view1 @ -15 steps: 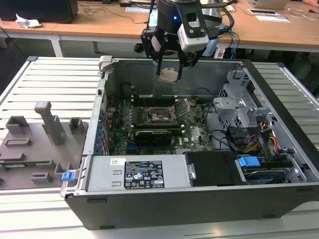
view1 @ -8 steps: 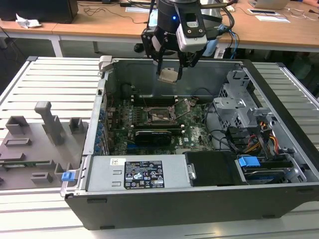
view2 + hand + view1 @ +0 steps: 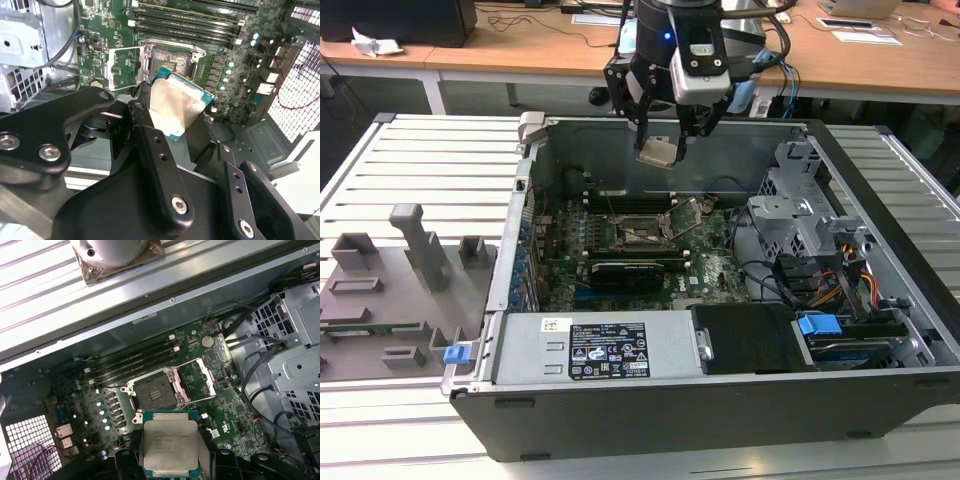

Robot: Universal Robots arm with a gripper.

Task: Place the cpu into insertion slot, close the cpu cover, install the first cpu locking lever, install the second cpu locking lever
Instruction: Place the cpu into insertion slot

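My gripper (image 3: 662, 138) hangs above the open computer case, shut on the cpu (image 3: 657, 151), a small square chip held by its edges. In both wrist views the cpu (image 3: 170, 444) (image 3: 176, 104) shows its silver face with a green rim, sitting between the black fingers (image 3: 150, 145). Below it on the green motherboard lies the insertion slot (image 3: 640, 233) (image 3: 155, 393) (image 3: 172, 62), a dark square socket with nothing in it. The cpu cover (image 3: 196, 381) (image 3: 123, 68) stands swung open beside the slot. The chip is well above the board and touches nothing there.
A grey power supply (image 3: 590, 346) runs along the case's near wall. A metal drive cage (image 3: 798, 215) with cables is at the exterior view's right. A black card (image 3: 635, 270) lies just in front of the slot. Memory slots (image 3: 135, 360) run behind it. Grey fixtures (image 3: 410, 262) stand outside the case.
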